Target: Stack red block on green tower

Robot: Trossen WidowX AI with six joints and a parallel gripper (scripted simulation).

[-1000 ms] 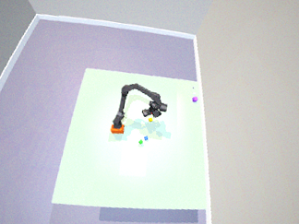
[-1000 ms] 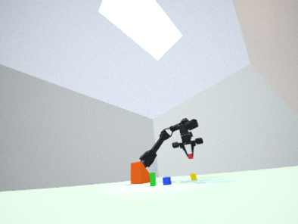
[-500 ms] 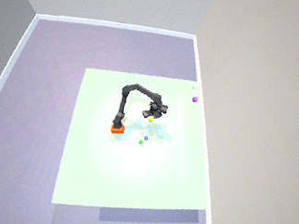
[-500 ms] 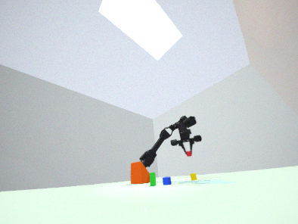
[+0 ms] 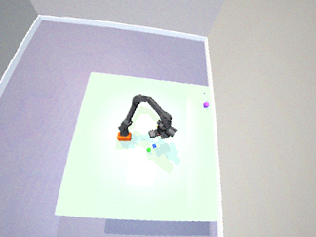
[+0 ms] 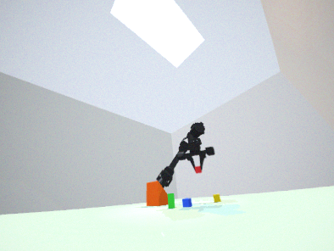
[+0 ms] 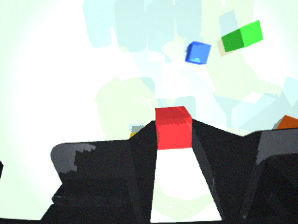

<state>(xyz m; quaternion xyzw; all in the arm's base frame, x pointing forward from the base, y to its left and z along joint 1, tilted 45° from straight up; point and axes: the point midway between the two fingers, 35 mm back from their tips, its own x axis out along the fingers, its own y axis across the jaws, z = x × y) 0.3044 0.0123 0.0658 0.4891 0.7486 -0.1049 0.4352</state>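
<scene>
So your red block (image 6: 198, 170) is up in the air right now, pinched between the tips of the gripper (image 6: 198, 168), well above the pale green table (image 6: 275, 220). From the wrist cam you see the red block (image 7: 173, 128) sitting snug between the two dark fingers, which are closed narrow on it. The green tower (image 6: 171, 200) stands upright on the table just beside the orange base of the arm (image 6: 155, 193), lower and off to the left of the held block in the exterior view. A blue block (image 6: 186, 203) sits near the tower, and a yellow block (image 6: 216, 198) is further right, roughly under the gripper's side. In the wrist view the blue one (image 7: 198, 52) and the green tower (image 7: 242, 36) show up near each other but apart
</scene>
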